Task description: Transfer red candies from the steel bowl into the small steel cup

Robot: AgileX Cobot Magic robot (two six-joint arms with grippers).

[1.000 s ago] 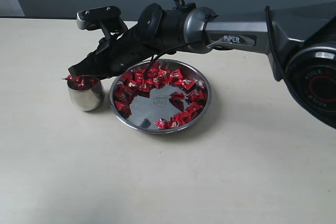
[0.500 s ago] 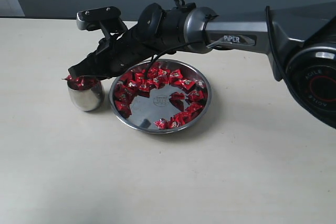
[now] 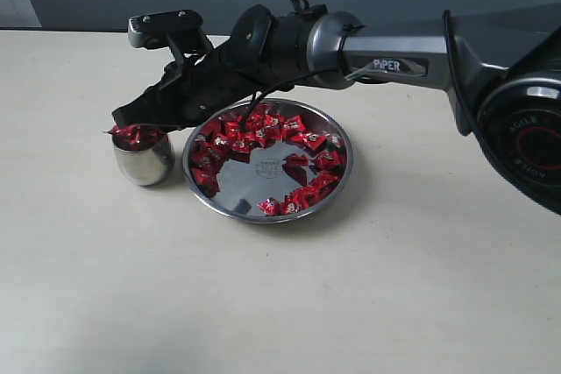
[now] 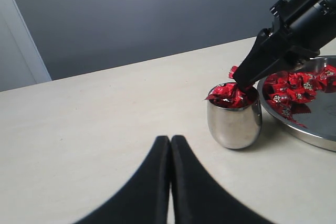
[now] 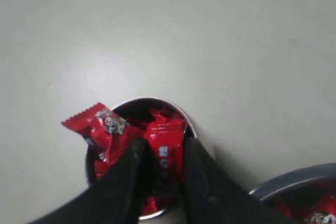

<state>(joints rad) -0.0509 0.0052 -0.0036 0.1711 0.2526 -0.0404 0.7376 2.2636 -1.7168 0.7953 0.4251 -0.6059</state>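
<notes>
The small shiny steel cup (image 3: 143, 159) was heaped past its rim with red-wrapped candies (image 3: 133, 135). At the cup's mouth, the right gripper (image 3: 123, 118) was pinched narrow on 1 red candy (image 5: 165, 136). The wide shallow steel bowl (image 3: 267, 218), just beside the cup, held many more, so most of the job looked unfinished. The left gripper (image 4: 170, 148) sat closed and empty well away from the cup.

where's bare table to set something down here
Free: the wide table in front of the small steel cup and steel bowl, and left of the cup. Crowded: above both, where the right gripper pinches a red candy.
</notes>
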